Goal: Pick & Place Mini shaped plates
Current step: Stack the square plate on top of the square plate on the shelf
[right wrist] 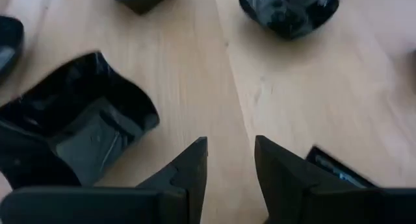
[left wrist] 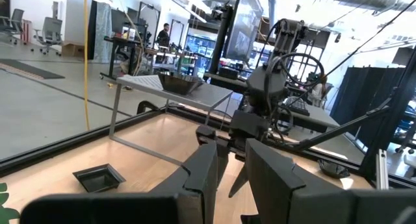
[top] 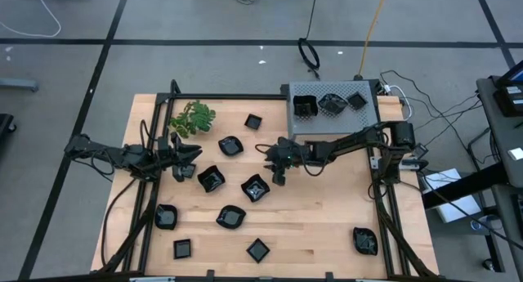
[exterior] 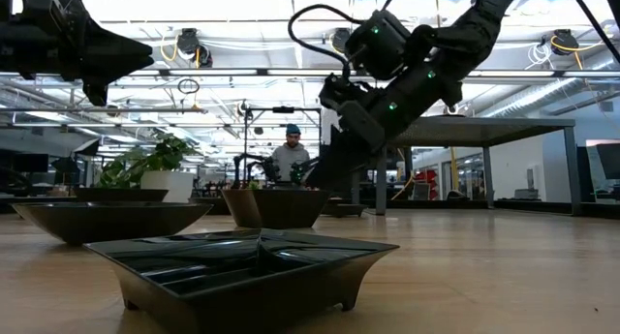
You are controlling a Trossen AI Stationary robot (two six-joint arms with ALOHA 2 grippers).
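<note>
Lowering the empty, part-open right end effector (right wrist: 231,156) squarely over the rim of the glossy black wavy-edged mini plate (right wrist: 71,136) lying just beside it on the light wooden tabletop (right wrist: 195,62) is advised, while the left end effector (left wrist: 231,175) hangs idle, nothing grasped.

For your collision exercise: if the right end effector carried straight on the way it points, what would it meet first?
Probably the bare light wooden tabletop between its fingers; the glossy black wavy-edged dish lies just beside that line, though depth is unclear.

One camera looks straight down on the bench (top: 327,208). Another sits level at its surface. Wrist cameras look closely past each tool.
</note>
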